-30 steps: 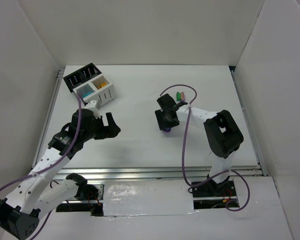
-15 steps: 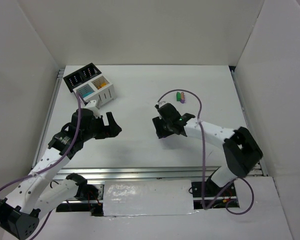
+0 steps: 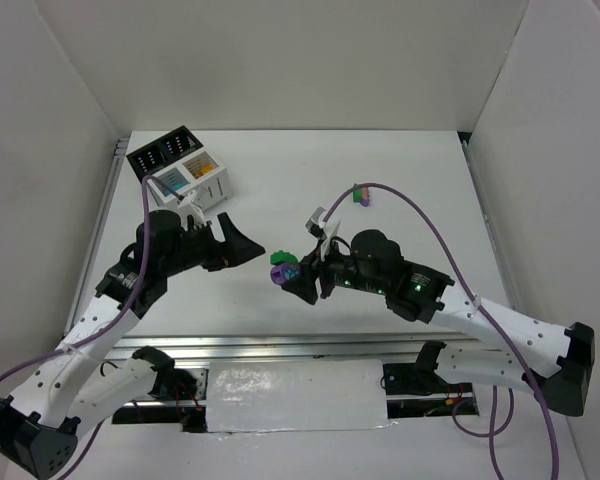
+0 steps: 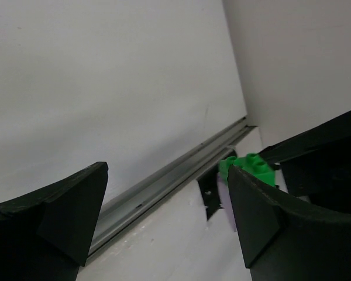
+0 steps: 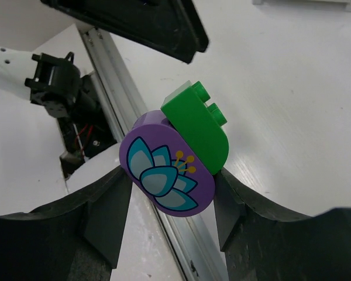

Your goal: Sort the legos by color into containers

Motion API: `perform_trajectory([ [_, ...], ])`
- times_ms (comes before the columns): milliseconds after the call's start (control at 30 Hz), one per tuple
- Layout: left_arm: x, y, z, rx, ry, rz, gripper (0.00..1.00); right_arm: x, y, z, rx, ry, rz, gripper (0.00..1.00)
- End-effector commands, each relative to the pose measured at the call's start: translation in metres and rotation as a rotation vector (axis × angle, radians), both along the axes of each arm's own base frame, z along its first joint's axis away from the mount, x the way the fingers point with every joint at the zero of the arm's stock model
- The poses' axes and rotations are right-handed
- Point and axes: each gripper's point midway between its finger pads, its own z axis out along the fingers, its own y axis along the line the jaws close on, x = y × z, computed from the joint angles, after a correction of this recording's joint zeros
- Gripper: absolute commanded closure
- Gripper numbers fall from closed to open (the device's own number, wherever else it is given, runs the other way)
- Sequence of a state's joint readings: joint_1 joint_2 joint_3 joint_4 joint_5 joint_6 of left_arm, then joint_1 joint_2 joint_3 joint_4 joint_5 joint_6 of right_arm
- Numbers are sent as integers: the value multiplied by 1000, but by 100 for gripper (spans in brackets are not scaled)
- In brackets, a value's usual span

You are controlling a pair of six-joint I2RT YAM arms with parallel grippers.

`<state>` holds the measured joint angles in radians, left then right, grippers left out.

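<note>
Legos (image 3: pixel 283 268) are found in three places. We see two stacked bricks, a green brick (image 5: pixel 199 126) on a purple brick (image 5: pixel 167 172) printed with a teal flower. They are clamped between the fingers of the right gripper (image 3: pixel 296 273) above the table (image 3: pixel 410 160), just toward 7 o'clock from its centre. Two loose legos (image 3: pixel 360 194), one green and one purplish, lie touching each other at 1 o'clock from centre, well apart from both grippers.

The containers (image 3: pixel 180 168) stand at 10 o'clock on the table as one block, with the black pair (image 3: pixel 163 152) on the 11 o'clock side and the white pair (image 3: pixel 194 181) on the 5 o'clock side. In the white pair we see teal pieces (image 3: pixel 168 183) in the 8 o'clock compartment and orange-yellow pieces (image 3: pixel 201 168) in the 2 o'clock compartment. We cannot tell what the black pair holds.

The left gripper (image 3: pixel 236 240) hovers at 5 o'clock from the containers, jaws spread wide and holding nothing.
</note>
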<state>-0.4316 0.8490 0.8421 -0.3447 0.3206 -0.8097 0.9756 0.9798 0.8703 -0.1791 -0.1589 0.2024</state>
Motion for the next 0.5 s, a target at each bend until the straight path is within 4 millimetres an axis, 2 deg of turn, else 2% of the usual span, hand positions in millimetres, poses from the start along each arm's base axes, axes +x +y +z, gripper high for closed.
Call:
perform_trajectory([
  [0,-8,-23,50,-173,-77,-104,5,-9,15,22,33,-40,58,91],
  [233,-16,-32,59,-215,-87,-167,5,-13,34,23,-13,-61,69,91],
  [467,-26,-46,49,-222,-65,-242,11,-10,45,25,-38,-81,68,91],
])
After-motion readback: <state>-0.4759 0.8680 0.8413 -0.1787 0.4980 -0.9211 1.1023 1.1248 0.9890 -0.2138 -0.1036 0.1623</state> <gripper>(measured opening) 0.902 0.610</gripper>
